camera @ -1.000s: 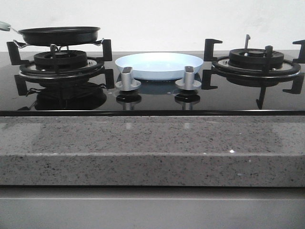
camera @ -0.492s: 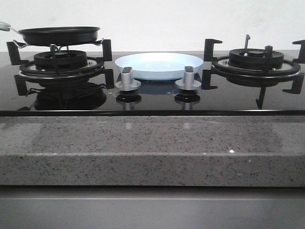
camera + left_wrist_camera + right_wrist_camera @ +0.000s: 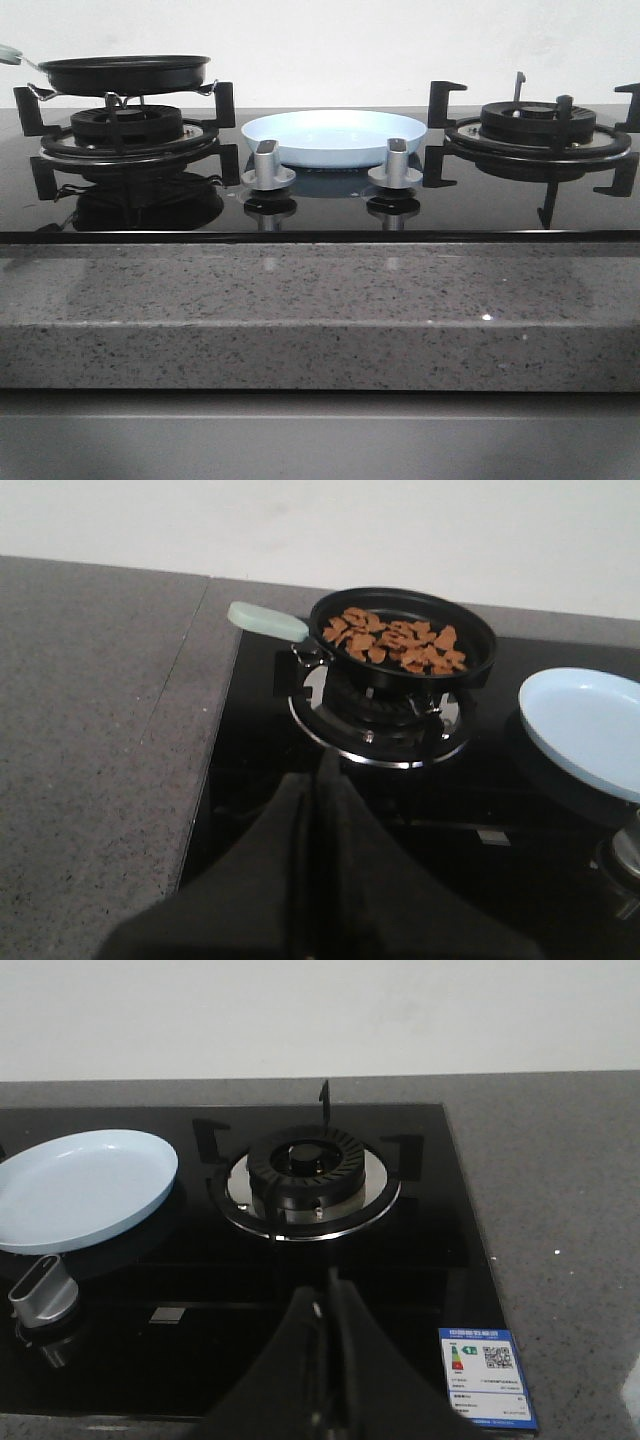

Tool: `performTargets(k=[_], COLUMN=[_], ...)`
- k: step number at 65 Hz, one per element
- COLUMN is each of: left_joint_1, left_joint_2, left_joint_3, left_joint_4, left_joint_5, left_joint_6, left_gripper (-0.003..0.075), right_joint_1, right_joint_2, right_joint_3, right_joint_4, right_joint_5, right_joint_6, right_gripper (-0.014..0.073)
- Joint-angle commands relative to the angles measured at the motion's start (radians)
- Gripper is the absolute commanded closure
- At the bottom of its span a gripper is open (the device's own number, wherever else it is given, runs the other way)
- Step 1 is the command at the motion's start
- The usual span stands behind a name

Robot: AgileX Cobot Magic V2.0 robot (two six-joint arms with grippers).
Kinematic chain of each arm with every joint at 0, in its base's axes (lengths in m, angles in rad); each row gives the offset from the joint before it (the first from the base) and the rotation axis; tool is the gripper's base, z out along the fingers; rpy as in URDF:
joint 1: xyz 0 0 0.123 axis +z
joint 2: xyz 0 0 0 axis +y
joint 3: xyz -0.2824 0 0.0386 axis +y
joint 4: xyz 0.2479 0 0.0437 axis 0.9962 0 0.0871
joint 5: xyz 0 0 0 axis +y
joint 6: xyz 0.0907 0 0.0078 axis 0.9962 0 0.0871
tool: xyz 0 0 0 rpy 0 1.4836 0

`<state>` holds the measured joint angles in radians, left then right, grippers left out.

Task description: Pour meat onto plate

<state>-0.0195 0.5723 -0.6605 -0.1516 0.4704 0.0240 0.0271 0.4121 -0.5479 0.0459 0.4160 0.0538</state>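
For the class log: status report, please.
Left gripper and right gripper shut, empty. Meat in pan on left burner. Plate bare. Nothing in the way.

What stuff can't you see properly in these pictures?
- The meat: hidden in the front view by the frying pan wall; only the left wrist view shows it.
- Pan handle: cut off by the front view's left edge.
- Sticker: print too small to read, right wrist view.
- Plate: cut by the left wrist view's edge.
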Motion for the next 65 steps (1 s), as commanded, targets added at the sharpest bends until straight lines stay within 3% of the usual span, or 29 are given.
performTargets(k=[1,15,20,23,28,33,39,65], left_joint_1=[-0.01,-0.01,-0.01,-0.01,-0.01,-0.01,-0.01,-0.01], left_joint_2=[0.045,0.112,0.121,0.127,0.128,0.128,0.128,0.128], left_joint_3=[-0.036,-0.036,-0.036,-0.036,-0.036,-0.036,-0.036,-0.036], left_joint_4=[-0.009,-0.008,-0.001,-0.001,-0.001,-0.001,-0.001,-0.001], left_joint_5=[-0.068,-0.099,-0.121,-0.133,-0.156,-0.161,-0.159,-0.161], left_joint_6=[-0.003,-0.003,-0.003,-0.003,-0.003,-0.003,-0.003,-0.003], left_gripper=[0.0741,0.0715,0.06,0.0484,0.0269,0.0151,0.0134,0.0135], right_joint_1=[-0.005,-0.005,-0.005,-0.005,-0.005,-0.005,-0.005,0.166], right_joint_2=[0.029,0.039,0.056,0.073,0.098,0.125,0.163,0.414], right_joint_3=[-0.036,-0.037,-0.043,-0.048,-0.053,-0.064,-0.092,-0.338], right_joint_4=[0.001,0.002,0.002,0.002,0.002,0.002,0.003,0.089], right_joint_5=[-0.071,-0.043,-0.004,0.021,0.049,0.075,0.114,0.298], right_joint_6=[-0.001,-0.001,-0.001,-0.001,-0.002,-0.002,-0.002,-0.099], right_gripper=[0.0664,0.066,0.062,0.055,0.0368,0.0211,0.0133,0.0202])
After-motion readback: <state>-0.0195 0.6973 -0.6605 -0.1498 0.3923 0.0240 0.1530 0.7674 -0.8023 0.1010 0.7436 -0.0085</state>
